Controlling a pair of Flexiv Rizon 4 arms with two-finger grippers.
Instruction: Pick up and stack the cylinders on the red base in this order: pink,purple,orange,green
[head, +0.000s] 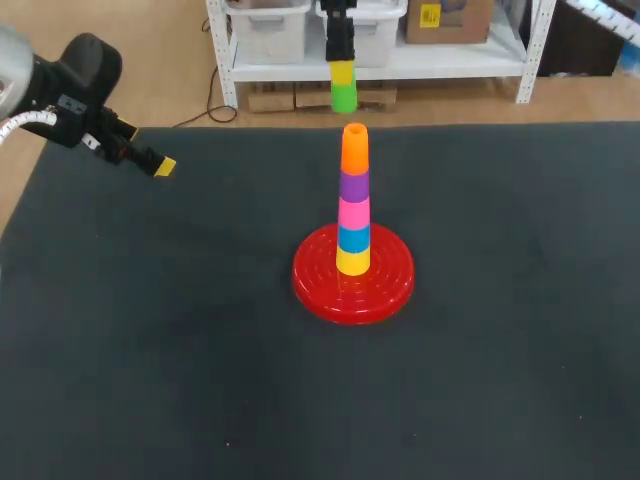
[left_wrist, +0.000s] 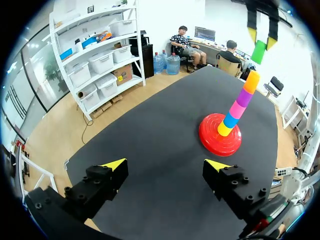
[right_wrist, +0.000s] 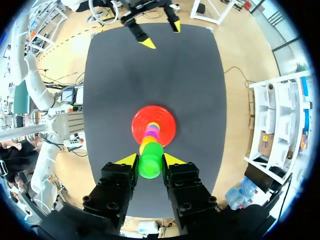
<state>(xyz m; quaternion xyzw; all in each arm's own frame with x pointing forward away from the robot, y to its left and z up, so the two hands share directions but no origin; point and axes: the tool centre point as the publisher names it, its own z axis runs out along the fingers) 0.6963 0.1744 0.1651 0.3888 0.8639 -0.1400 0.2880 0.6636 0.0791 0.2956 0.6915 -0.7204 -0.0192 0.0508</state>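
6 cylinders (head: 354, 213), 1 red base (head: 392, 286)

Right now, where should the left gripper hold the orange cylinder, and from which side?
Probably across its round side walls, coming in level from the left. The orange cylinder stands upright as the top piece, sides free, but the right gripper holds the green cylinder above it. The left gripper is open.

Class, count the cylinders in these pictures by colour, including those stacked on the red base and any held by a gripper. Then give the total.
yellow cylinder: 1
blue cylinder: 1
pink cylinder: 1
purple cylinder: 1
orange cylinder: 1
green cylinder: 1, held in the right gripper above the stack
Total: 6 cylinders
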